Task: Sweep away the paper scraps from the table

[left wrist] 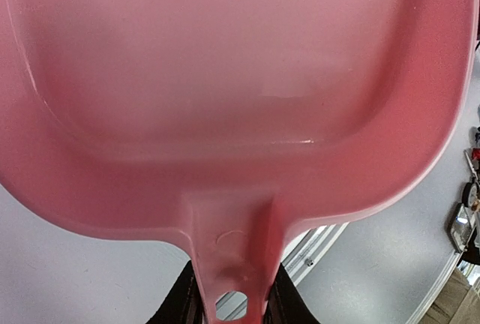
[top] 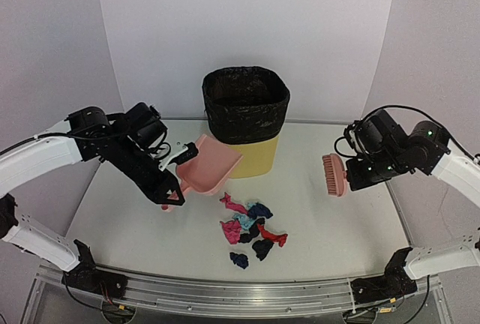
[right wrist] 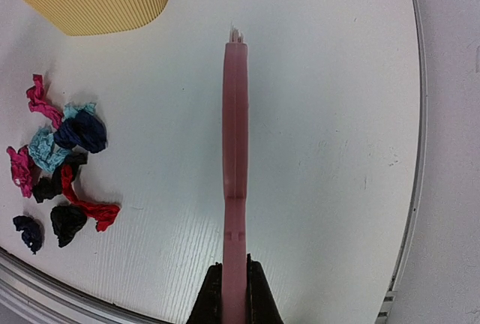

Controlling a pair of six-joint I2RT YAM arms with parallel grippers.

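Pink dustpan (top: 212, 165) is gripped by our left hand (top: 175, 189), pink brush (top: 334, 175) by our right hand (right wrist: 234, 294); we see the paper scraps (top: 251, 230) clustered on the table (top: 337, 234) near its front edge.

1. the left arm (top: 45, 151) reached in from the left edge of the table (top: 135, 226), elbow raised, wrist angled down.
2. the left gripper (top: 171, 193) pinched the handle of the dustpan (top: 214, 166).
3. the right arm (top: 450, 163) hung above the right edge, and the right gripper (top: 352, 175) was clamped on the brush (top: 334, 174).
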